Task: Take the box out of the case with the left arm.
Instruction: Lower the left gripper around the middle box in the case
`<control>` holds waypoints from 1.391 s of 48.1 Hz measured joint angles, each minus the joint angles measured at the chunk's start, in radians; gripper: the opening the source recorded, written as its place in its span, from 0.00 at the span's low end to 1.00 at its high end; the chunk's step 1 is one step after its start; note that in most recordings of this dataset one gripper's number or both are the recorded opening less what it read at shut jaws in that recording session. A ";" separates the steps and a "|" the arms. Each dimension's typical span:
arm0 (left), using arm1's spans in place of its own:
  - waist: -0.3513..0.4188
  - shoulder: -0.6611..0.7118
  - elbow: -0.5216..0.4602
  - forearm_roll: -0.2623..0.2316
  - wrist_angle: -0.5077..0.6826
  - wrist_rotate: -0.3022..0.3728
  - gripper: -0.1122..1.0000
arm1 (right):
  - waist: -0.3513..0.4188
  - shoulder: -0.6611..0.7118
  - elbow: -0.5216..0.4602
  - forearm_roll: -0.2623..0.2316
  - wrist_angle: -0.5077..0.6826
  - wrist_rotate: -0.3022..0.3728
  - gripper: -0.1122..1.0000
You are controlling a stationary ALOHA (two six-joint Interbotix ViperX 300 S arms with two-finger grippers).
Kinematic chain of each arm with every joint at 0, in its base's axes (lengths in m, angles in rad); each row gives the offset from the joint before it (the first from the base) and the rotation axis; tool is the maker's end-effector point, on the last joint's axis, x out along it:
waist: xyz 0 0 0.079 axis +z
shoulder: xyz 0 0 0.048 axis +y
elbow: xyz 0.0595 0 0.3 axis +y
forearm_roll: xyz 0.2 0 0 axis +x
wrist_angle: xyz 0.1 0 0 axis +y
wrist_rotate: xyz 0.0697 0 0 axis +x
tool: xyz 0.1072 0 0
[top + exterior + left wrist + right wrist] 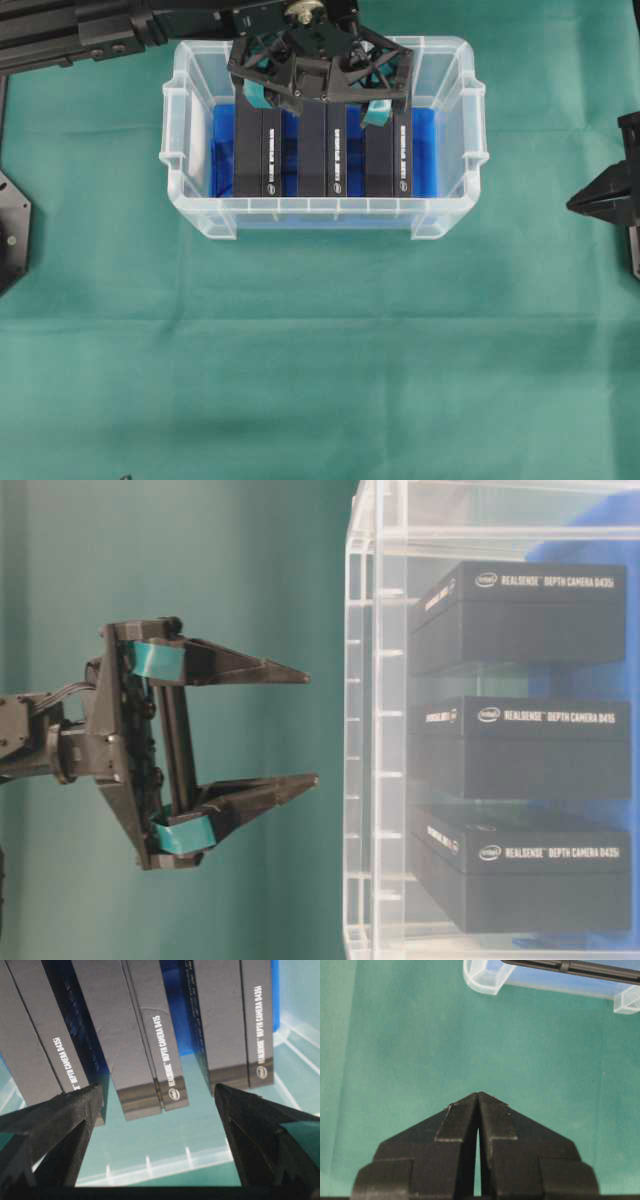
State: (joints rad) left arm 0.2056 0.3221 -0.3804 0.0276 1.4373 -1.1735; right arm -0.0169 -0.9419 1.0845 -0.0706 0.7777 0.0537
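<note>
The clear case stands at the back middle of the table with blue lining inside. Three black camera boxes lie side by side in it: left, middle, right. My left gripper hangs open above the back of the case, its teal-padded fingers spread to either side of the middle box, touching nothing. From table level it shows open beside the case wall. My right gripper is shut and empty at the right edge, also in its wrist view.
Green cloth covers the table. The left arm's black link crosses the top left. A black mount sits at the left edge. The case's corner lies ahead of the right gripper.
</note>
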 measured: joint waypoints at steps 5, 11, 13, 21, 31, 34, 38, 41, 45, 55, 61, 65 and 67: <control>0.000 0.005 0.021 0.000 -0.035 -0.002 0.98 | 0.000 0.000 0.000 0.000 0.000 -0.002 0.10; 0.002 0.008 0.057 0.000 -0.074 -0.014 0.98 | 0.000 0.000 0.000 0.000 0.000 0.000 0.10; 0.000 0.006 0.067 0.000 -0.078 -0.012 0.98 | 0.000 0.000 0.000 0.000 0.000 -0.002 0.10; 0.000 0.006 0.107 0.000 -0.091 -0.018 0.98 | 0.000 0.000 0.000 0.000 0.000 -0.002 0.10; 0.000 0.008 0.150 0.002 -0.140 -0.020 0.98 | 0.000 0.000 -0.002 0.000 0.002 -0.002 0.10; 0.000 0.006 0.166 0.002 -0.158 -0.020 0.98 | 0.000 0.000 0.000 0.000 0.002 -0.002 0.10; 0.000 0.006 0.183 0.002 -0.175 -0.023 0.98 | 0.000 0.000 0.000 0.000 0.002 -0.003 0.10; 0.000 0.006 0.195 0.003 -0.184 -0.025 0.98 | 0.000 0.000 0.000 0.000 0.002 -0.002 0.10; 0.003 0.006 0.210 0.003 -0.192 -0.028 0.98 | 0.000 0.000 0.000 0.000 0.002 -0.002 0.10; 0.011 0.008 0.238 0.003 -0.218 -0.026 0.98 | 0.000 0.000 0.000 0.000 0.002 -0.003 0.10; 0.011 0.006 0.258 0.002 -0.250 -0.028 0.98 | 0.000 0.000 0.000 0.000 0.002 -0.003 0.10; 0.012 0.008 0.270 0.003 -0.268 -0.026 0.98 | 0.000 0.000 0.000 -0.002 0.002 -0.005 0.10; 0.012 0.006 0.279 0.003 -0.276 -0.029 0.98 | 0.000 0.000 0.000 0.000 0.002 -0.005 0.10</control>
State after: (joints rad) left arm 0.2178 0.3283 -0.1012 0.0307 1.1612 -1.2026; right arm -0.0169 -0.9419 1.0845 -0.0706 0.7793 0.0491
